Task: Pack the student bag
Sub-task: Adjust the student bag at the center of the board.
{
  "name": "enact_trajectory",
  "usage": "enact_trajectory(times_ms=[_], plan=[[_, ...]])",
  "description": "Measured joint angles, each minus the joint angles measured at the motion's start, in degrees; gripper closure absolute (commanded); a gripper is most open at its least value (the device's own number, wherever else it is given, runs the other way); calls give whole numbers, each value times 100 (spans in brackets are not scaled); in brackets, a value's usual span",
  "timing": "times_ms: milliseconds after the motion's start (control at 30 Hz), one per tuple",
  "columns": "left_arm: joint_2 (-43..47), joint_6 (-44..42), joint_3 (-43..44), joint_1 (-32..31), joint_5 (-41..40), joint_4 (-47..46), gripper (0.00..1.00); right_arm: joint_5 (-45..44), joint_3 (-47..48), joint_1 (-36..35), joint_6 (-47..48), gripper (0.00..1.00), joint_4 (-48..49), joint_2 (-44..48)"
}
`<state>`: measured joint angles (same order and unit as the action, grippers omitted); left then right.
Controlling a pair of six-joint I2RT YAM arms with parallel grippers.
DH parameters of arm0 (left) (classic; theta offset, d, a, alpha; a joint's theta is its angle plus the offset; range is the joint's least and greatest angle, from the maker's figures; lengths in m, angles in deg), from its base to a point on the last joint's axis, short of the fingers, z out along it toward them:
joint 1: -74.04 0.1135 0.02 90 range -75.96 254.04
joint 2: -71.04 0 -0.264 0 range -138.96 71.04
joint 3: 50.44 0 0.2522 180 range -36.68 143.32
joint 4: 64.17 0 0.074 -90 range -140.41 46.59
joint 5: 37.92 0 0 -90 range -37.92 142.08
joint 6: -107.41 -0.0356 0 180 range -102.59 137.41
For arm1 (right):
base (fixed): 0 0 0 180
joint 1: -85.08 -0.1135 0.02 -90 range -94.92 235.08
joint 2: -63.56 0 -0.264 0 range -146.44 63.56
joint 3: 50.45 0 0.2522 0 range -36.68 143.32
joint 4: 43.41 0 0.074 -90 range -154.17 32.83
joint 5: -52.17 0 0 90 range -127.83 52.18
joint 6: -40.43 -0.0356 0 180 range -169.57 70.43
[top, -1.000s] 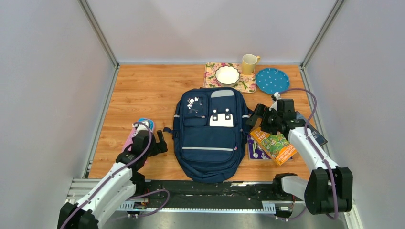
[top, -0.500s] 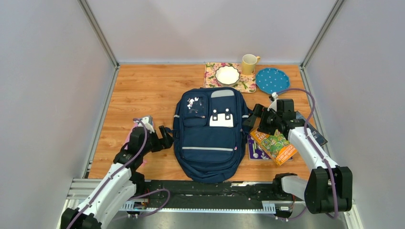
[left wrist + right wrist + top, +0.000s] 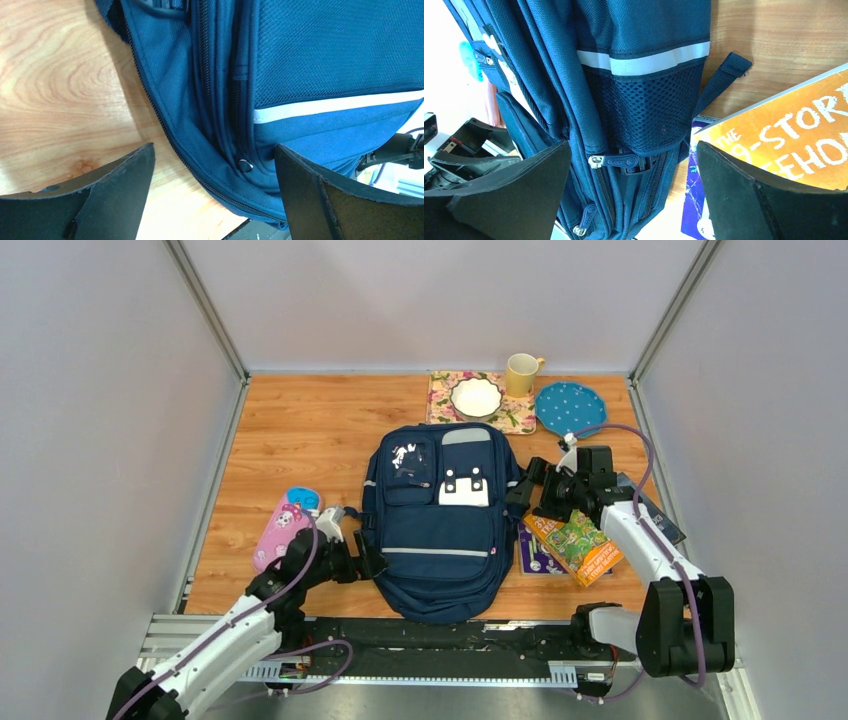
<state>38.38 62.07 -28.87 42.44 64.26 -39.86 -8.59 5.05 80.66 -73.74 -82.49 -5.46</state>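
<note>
The student bag [image 3: 440, 530], navy blue with grey stripes, lies flat in the middle of the table, front up. My left gripper [image 3: 368, 558] is open at the bag's lower left edge. In the left wrist view its fingers [image 3: 115, 192] straddle the bag's side seam and zip [image 3: 200, 165], with a small metal ring [image 3: 245, 165] between them. My right gripper [image 3: 528, 490] is open against the bag's right side. Between its jaws in the right wrist view are a blue zip pull [image 3: 621, 161] under a mesh pocket [image 3: 644, 110] and a second pull [image 3: 585, 216] lower down.
An orange book [image 3: 580, 545] lies on a purple one [image 3: 535, 558] right of the bag, under the right arm. A pink pencil case [image 3: 278, 532] lies left of it. At the back are a bowl [image 3: 476, 397] on a floral mat, a yellow mug [image 3: 521, 374] and a blue plate [image 3: 569, 408].
My left arm has swung right, off the pink pencil case, to the bag's lower left edge. The right gripper has edged left towards the bag. Both stay open.
</note>
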Motion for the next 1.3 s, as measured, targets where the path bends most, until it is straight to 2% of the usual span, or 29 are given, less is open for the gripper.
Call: enact_trajectory(times_ms=[33, 200, 333, 433, 467, 567, 667, 867, 1033, 1200, 1233, 1300], plan=[[85, 55, -72, -22, 4, -46, 7, 7, 0, 0, 0, 0, 4, -9], [466, 466, -433, -63, 85, -306, 30, 87, 0, 0, -4, 0, 103, -28], [348, 662, -474, -129, 173, -546, 33, 149, 0, 0, -37, 0, 221, -87], [221, 664, -474, -197, 190, -621, 39, 157, 0, 0, -42, 0, 236, -131], [208, 658, -474, -212, 208, -634, 38, 160, 0, 0, -44, 0, 245, -136], [225, 636, -474, -219, 350, -654, 24, 184, 0, 0, -57, 0, 280, -149], [374, 599, -476, -232, 525, -610, 16, 214, 0, 0, -68, 0, 330, -186], [852, 546, -479, -251, 640, -280, 14, 232, 0, 0, -92, 0, 337, -210], [658, 297, -474, -254, 789, -166, 14, 232, 0, 0, -107, 0, 341, -210], [304, 149, -450, -254, 951, -229, 34, 234, 0, 0, -114, 0, 341, -210], [258, 149, -450, -254, 966, -254, 50, 234, 0, 0, -122, 0, 343, -210], [188, 205, -450, -256, 977, -262, 67, 236, 0, 0, -129, 0, 345, -210]])
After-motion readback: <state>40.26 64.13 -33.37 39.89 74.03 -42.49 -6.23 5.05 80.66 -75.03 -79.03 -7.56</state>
